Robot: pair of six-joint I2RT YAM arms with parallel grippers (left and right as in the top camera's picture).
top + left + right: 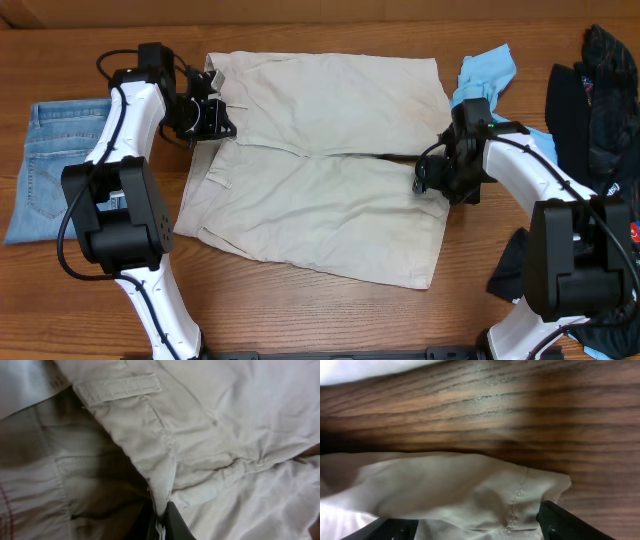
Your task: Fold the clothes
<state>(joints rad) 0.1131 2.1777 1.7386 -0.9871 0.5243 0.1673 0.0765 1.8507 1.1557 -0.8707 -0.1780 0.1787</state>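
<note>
The wooden worktop (pixel 320 320) carries pale beige shorts (pixel 330 190) spread flat at its middle, legs toward the right. Blue jeans (pixel 50 170) lie at the left edge, black garments (pixel 590 90) and a light-blue shirt (pixel 487 72) at the right. The left tool (pixel 212 118) pinches a fold of cloth at the waistband. The right tool (pixel 432 185) stands wide, a leg hem between its fingers (pixel 565 525).

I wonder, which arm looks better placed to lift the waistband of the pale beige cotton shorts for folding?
Left, probably: the left tool pinches the pale beige cotton shorts at the waistband, while the right tool sits open at the far leg hem.
</note>
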